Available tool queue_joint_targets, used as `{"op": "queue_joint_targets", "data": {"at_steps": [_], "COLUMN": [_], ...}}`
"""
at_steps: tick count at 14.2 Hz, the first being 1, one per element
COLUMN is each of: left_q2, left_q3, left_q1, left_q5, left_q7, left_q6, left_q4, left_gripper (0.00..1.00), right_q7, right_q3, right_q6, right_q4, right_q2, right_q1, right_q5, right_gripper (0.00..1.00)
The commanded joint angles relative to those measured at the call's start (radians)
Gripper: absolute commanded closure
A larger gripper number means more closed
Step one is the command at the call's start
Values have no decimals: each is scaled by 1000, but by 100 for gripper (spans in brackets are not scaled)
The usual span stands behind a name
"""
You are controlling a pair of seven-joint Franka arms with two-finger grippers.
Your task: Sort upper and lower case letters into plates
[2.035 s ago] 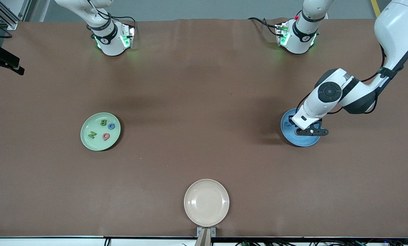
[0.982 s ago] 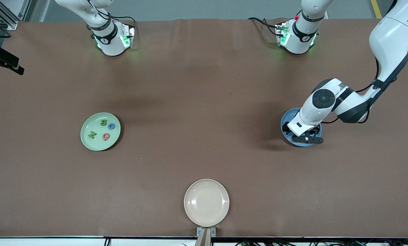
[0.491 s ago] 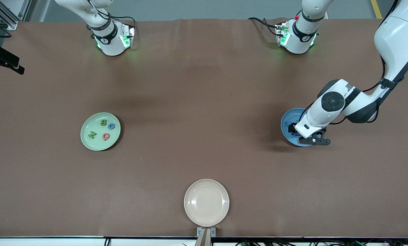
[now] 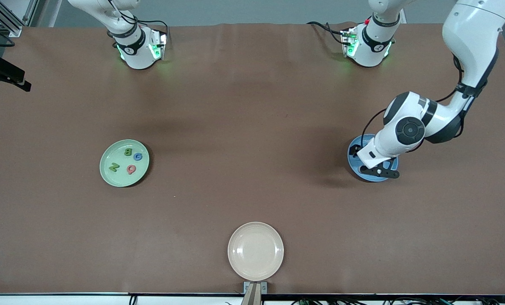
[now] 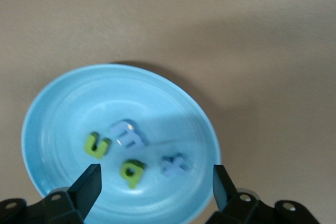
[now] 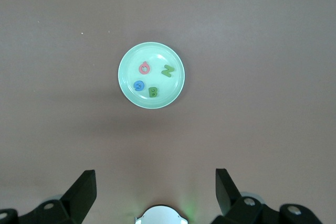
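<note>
The blue plate (image 4: 355, 161) lies toward the left arm's end of the table. My left gripper (image 4: 375, 166) hangs low over it and covers most of it in the front view. In the left wrist view the left gripper (image 5: 155, 182) is open, with nothing between its fingers. Under it the blue plate (image 5: 52, 108) holds two green letters (image 5: 96, 146) and two pale blue ones (image 5: 174, 164). The pale green plate (image 4: 117, 177) holds several letters (image 4: 128, 151). My right gripper (image 6: 155, 190) is open high above the table and at the edge of the front view; that arm waits.
A cream-beige plate (image 4: 255, 250) with nothing in it sits near the table's front edge, midway between the arms. The two arm bases (image 4: 136, 46) stand along the edge farthest from the front camera. My black right gripper juts in at the right arm's end.
The left hand has stayed over the blue plate, drifting slightly back and forth, and now stands a little toward the right arm's end. The right arm and all letters are unmoved.
</note>
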Motion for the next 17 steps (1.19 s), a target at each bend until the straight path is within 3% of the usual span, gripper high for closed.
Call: {"op": "queue_joint_targets", "data": {"at_steps": [1,3,5,11,13,17], "left_q2": [-80,-117,-169,-408,-444,-444], "left_q3": [171,245,258,256,258,264], "left_q1": [-168,-230,-232,-111,-97,-46], "left_q5": [-160,-237,-307,-315,-318,-370], "left_q7": [114,174,233,252,251,254], "left_q6": [-93,-154,-203,-275,-340,-528], "left_q4": [37,58,59,79,140,387], "left_gripper": [7,7,7,1,1,1], "right_q7": [5,4,1,-1,-2,-48], "right_q3": [6,6,8,9,11,8], "right_q6": [-4,5,19,58,60,59], "right_q4": [-17,-17,-16,-13,-13,-13], "right_q2": [-12,-12,-12,-12,-12,-12], "right_q1": [-4,-4,-2,-2,-2,-4], "right_q5": [-4,-4,-4,-1,-1,1], "right_gripper": [0,0,0,0,0,0]}}
